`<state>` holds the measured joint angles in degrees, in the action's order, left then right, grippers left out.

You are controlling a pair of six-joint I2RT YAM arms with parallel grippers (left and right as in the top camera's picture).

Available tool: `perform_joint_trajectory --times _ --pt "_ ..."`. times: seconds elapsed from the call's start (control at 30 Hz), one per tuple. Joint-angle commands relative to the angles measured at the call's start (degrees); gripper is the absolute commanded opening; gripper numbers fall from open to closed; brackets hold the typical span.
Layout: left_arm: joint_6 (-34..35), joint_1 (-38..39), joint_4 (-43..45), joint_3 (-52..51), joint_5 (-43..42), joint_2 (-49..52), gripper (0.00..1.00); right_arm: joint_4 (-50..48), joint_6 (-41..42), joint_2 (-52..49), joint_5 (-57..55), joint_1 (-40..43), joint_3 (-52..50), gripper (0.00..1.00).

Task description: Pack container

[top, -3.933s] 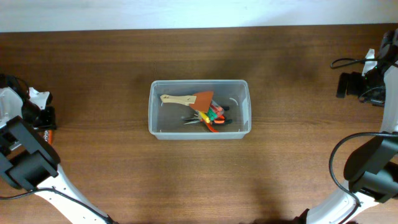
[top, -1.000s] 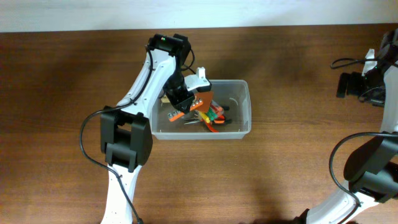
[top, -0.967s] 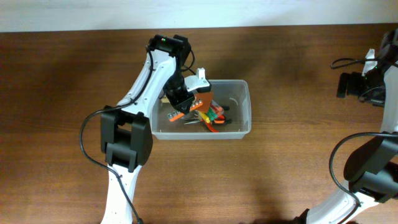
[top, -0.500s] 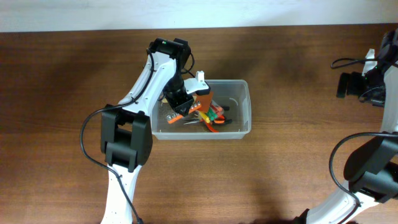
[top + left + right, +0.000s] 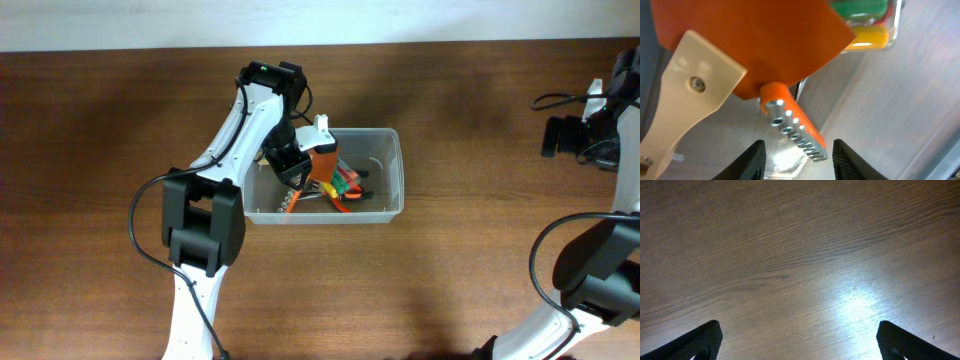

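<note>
**Overhead view.** You have the container (image 5: 402, 180) standing on the bench (image 5: 480, 280), a little left of centre, with its long side running left to right. Your left arm (image 5: 235, 130) reaches over its left end. The left hand (image 5: 292, 172) hangs inside the rim, above the left half of the tub.

Contents noted:
- an orange scraper (image 5: 325, 160) with a pale handle;
- a cluster of green, yellow and red pieces (image 5: 347, 183) just right of the scraper;
- an orange bit holder (image 5: 291, 203) lying tilted near the front left wall.

Your right arm (image 5: 598, 262) stands at the far right edge of the bench, well apart from the container.

**Left wrist view.** Your left hand is open. Its two fingers (image 5: 754, 159) stand apart at the bottom of the frame and grip nothing. The orange bit holder lies beyond the gap, on the container's floor, with its row of silver sockets facing up. One end rests on the edge of the orange scraper blade. As far as this view shows, it touches neither finger. The green and yellow pieces sit in a clear case at the upper right.

**Right wrist view.** Your right hand (image 5: 800, 347) is open. Its fingertips sit wide apart at the two bottom corners, with only the wood grain of the bench below them.
</note>
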<state>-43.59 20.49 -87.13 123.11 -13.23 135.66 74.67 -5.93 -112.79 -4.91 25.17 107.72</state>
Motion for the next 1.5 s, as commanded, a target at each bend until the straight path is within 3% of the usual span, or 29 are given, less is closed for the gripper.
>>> perform_joint_trajectory --times 0.0,0.3,0.57,0.93,1.13,1.47 --pt "2.32 -0.5 0.02 2.16 2.69 -0.24 0.46 -0.17 0.46 -0.09 0.13 0.31 -0.15 0.99" --pt "11.67 -2.4 -0.24 20.61 2.8 -0.31 0.59 -0.17 0.46 -0.09 0.13 0.31 -0.15 0.99" --pt "13.88 -7.52 -9.57 40.81 2.8 -2.34 0.99 -0.17 0.46 -0.11 0.13 0.31 -0.15 0.99" --pt "26.47 -16.94 -9.57 42.62 4.07 -15.93 0.99 -0.17 0.46 -0.09 0.13 0.31 -0.15 0.99" --pt "27.32 -16.55 -9.57 31.36 4.11 -30.42 0.99 -0.17 0.46 -0.09 0.13 0.31 -0.15 0.99" --pt "28.26 -16.0 -6.67 -12.68 1.99 -67.23 0.99 -0.17 0.46 -0.11 0.13 0.31 -0.15 0.99"
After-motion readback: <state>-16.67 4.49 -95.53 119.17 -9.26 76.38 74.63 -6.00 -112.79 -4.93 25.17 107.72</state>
